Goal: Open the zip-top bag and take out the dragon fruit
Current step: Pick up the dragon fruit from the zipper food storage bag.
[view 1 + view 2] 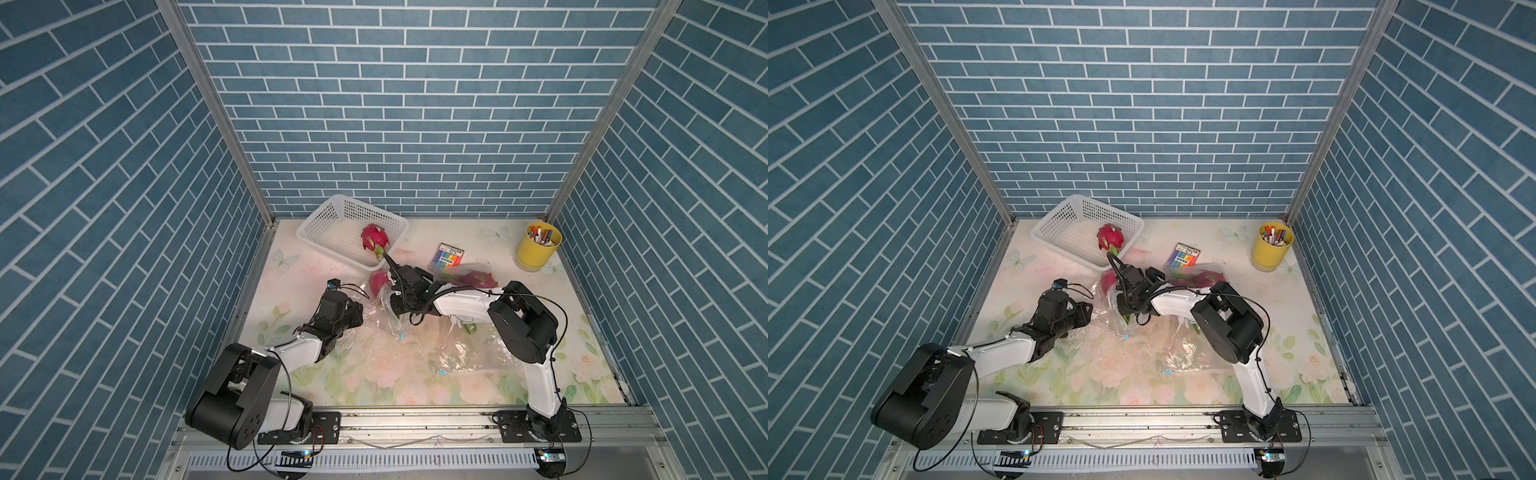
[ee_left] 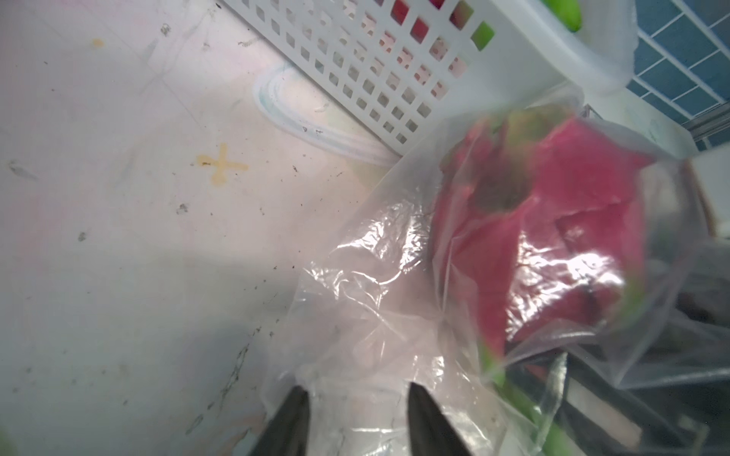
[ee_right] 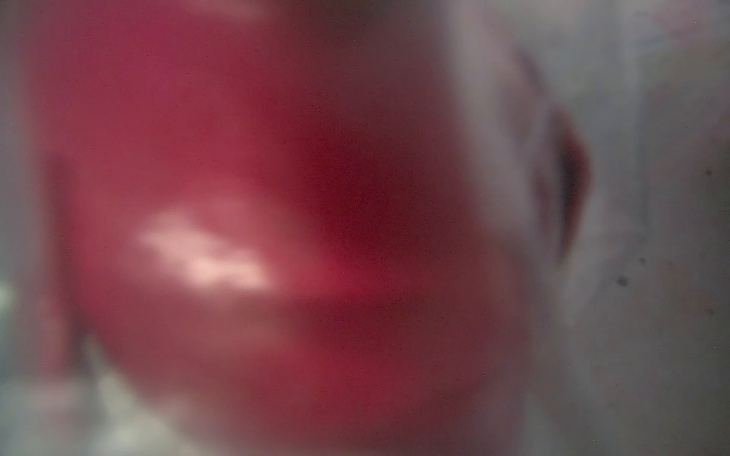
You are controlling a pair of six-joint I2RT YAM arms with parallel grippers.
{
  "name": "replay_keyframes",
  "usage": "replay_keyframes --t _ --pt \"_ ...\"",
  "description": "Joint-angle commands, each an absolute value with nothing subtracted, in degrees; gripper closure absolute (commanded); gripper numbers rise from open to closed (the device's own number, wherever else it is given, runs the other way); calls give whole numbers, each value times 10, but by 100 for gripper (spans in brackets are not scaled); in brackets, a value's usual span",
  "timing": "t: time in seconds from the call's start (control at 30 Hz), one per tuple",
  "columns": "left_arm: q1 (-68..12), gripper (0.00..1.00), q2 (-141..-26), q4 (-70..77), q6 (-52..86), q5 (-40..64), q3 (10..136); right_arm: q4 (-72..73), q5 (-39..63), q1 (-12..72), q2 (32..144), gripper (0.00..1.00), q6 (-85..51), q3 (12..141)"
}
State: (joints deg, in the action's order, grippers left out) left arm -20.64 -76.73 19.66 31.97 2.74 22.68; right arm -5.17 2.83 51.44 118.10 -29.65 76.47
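Well, in both top views the dragon fruit [image 1: 378, 281] sits inside the clear zip-top bag [image 1: 380, 309], on the table [image 1: 282, 291] just in front of the white basket [image 1: 328, 226]. Only its round pink end shows, on the basket side. The rest is under the right arm [image 1: 457, 305], so from up here I cannot tell which way its long side runs. The right gripper [image 1: 395, 301] reaches into the bag right by the fruit. Its tips are hidden, so I cannot tell if they are apart or together. The left gripper [image 1: 358, 311] is at the side of the bag nearest its own arm. A second dragon fruit [image 1: 374, 237] lies in the basket. One more bagged fruit [image 1: 473, 277] lies behind the right arm, near a pack of markers [image 1: 450, 257] and a yellow can [image 1: 538, 249]. From the left wrist, the left gripper's two black fingers [image 2: 290, 418] stand apart, with the crinkly bag just past their tips and nothing pinched. The dragon fruit [image 2: 561, 221] lies in the bag, and its long side seems to run from the fingers' side toward the basket [image 2: 395, 59]. A greenish end is nearest the basket. From the right wrist, everything is blurry. A big red shape, the dragon fruit [image 3: 256, 177], fills most of the picture, very close.
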Motion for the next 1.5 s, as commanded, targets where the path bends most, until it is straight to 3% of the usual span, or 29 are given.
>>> replay_keyframes --t 0.0,0.23,0.4,0.83,1.03,1.13,1.23,1.27,1.37,1.47 --pt "-197 27 -747 206 328 36 222 -86 1 511 1181 74 -289 759" --pt "-180 11 -684 186 342 76 220 -110 39 508 1111 92 -245 721" --pt "-169 0 -632 182 355 110 209 -131 81 500 1029 98 -218 664" --pt "-169 0 -680 400 432 405 197 -133 148 442 821 100 -190 545" --pt "-222 2 -697 386 413 397 237 -129 164 430 823 100 -184 562" --pt "-228 18 -718 399 422 387 247 -124 179 429 825 100 -188 570" --pt "-227 76 -743 398 422 373 263 -121 189 429 821 100 -193 572" --pt "-227 86 -750 389 419 362 273 -122 192 429 818 100 -194 571" --pt "-218 100 -759 331 401 311 316 -129 196 429 809 100 -199 568" --pt "-201 100 -758 294 388 266 353 -139 203 429 802 100 -204 568"
